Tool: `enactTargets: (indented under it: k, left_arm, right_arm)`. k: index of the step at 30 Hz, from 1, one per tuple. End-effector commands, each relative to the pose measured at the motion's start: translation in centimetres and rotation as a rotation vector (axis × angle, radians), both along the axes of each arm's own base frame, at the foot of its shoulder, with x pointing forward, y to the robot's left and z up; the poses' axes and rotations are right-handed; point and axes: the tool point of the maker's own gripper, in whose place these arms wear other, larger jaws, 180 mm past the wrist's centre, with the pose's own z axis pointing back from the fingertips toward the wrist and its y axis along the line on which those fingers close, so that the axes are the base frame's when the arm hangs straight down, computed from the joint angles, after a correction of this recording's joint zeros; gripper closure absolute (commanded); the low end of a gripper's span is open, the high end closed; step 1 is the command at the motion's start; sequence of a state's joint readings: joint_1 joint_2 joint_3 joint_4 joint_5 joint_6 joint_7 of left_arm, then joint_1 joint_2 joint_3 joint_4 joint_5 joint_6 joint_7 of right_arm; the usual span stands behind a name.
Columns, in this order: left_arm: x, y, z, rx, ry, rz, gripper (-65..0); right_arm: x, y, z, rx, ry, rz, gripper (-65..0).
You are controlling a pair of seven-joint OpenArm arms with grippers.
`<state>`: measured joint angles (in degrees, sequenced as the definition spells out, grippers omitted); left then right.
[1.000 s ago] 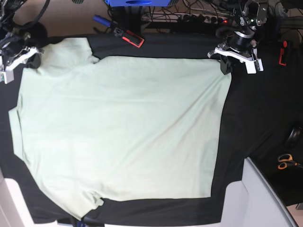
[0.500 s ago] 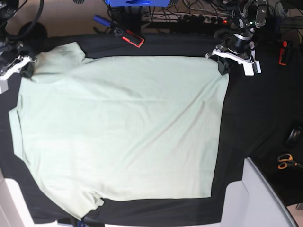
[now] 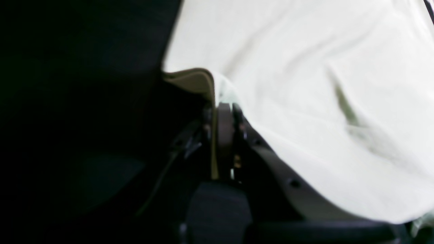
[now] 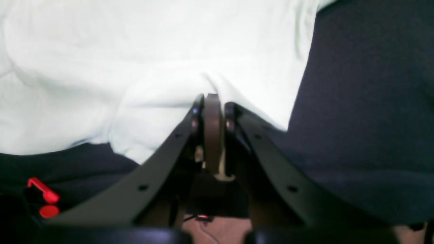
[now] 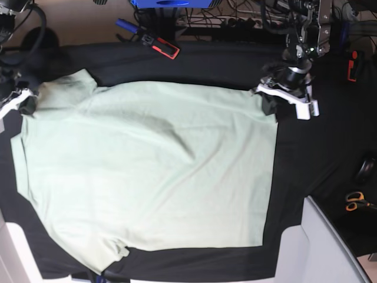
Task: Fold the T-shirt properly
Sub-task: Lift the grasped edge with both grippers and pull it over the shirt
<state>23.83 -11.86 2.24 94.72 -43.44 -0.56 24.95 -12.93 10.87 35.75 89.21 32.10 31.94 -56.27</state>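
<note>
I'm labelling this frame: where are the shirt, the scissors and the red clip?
Shirt (image 5: 147, 171): base view, middle of the body.
Scissors (image 5: 354, 201): base view, orange handles.
Red clip (image 5: 166, 48): base view, its red frame.

At the upper right of the base view, the left arm's black-and-white two-finger gripper (image 5: 270, 101) hangs from a black metal wrist strung with dark cables. The right arm's matching white-shelled gripper (image 5: 23, 100) sits at the left edge. Its wrist view shows long black fingers (image 4: 159, 162) with small screw holes and, seemingly, brownish pads.
</note>
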Motion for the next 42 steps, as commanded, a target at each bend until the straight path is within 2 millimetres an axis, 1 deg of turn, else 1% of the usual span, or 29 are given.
enactTargets:
  k: [1, 4, 5, 7, 8, 11, 14, 15, 18, 20, 22, 25, 27, 30, 35, 37, 39, 40, 42]
  left_arm:
    - [1.1, 0.5, 1.2, 0.013, -0.047, 0.004, 0.0]
    - [2.1, -0.2, 1.5, -0.01, -0.055, 0.003, 0.0]
    - [2.4, -0.4, 1.5, -0.016, -0.054, 0.003, 0.0]
    - [2.8, -0.3, 1.4, -0.017, -0.052, 0.003, 0.0]
    - [3.0, -0.3, 1.3, -0.017, -0.05, 0.004, 0.0]
    - [3.0, -0.2, 1.0, -0.017, -0.044, 0.008, 0.0]
    - [3.5, -0.1, 1.3, -0.016, -0.057, 0.01, 0.0]
    - [3.6, 0.1, 1.4, -0.015, -0.059, 0.014, 0.0]
    - [3.7, 1.5, 2.0, -0.016, -0.076, 0.068, 0.0]
    - [3.8, 2.5, 2.7, -0.014, -0.097, 0.108, 0.0]
    - [2.9, 3.2, 2.7, -0.005, -0.085, 0.121, 0.0]
    - [2.4, 2.8, 2.9, -0.006, -0.059, 0.094, 0.0]
    - [1.5, 2.6, 2.5, -0.008, -0.03, 0.085, 0.0]
    - [0.6, 2.5, 2.2, -0.005, -0.013, 0.081, 0.0]
    - [-1.0, 2.5, 1.3, -0.004, 0.026, 0.08, 0.0]
    - [-1.4, 2.4, 1.6, -0.001, 0.026, 0.075, 0.0]
    - [-1.7, 2.1, 2.2, 0.003, 0.017, 0.066, 0.0]
    - [-1.9, 2.0, 2.6, 0.006, 0.01, 0.06, 0.0]
    - [-1.7, 1.7, 3.3, 0.009, -0.006, 0.05, 0.0]
  right_arm:
    - [0.9, -0.9, 1.1, -0.018, -0.04, 0.0, 0.0]
    - [1.5, -1.2, 0.7, -0.004, -0.036, -0.01, 0.0]
    - [1.6, -1.7, 0.8, -0.014, -0.035, -0.009, 0.0]
    - [1.7, -2.1, 0.6, -0.011, -0.025, -0.013, 0.0]
    - [2.0, -2.4, 0.7, -0.013, -0.03, -0.014, 0.0]
    - [2.1, -3.1, 0.7, -0.02, -0.022, -0.017, 0.0]
    - [2.8, -3.2, 1.1, -0.022, -0.038, -0.018, 0.0]
    - [3.0, -3.4, 1.3, -0.027, -0.041, -0.017, 0.0]
    - [3.0, -3.5, 1.2, -0.027, -0.039, -0.018, 0.0]
    - [2.8, -3.5, 1.1, -0.027, -0.026, -0.015, 0.0]
    - [2.1, -3.6, 0.7, -0.025, 0.011, -0.015, 0.0]
    - [1.2, -3.4, 0.2, -0.019, 0.047, -0.01, 0.0]
    - [0.2, -3.2, -0.4, -0.013, 0.075, -0.007, 0.0]
    - [-1.0, -3.2, -0.9, -0.013, 0.1, -0.008, 0.0]
    - [-3.5, -3.2, -2.0, -0.013, 0.159, -0.008, 0.0]
    - [-4.4, -3.2, -2.4, -0.013, 0.181, -0.005, 0.0]
    - [-5.1, -3.0, -2.6, -0.011, 0.208, 0.005, 0.0]
    - [-5.0, -2.9, -2.3, -0.017, 0.208, 0.011, 0.0]
    - [-5.3, -2.2, -2.0, -0.023, 0.209, 0.027, 0.0]
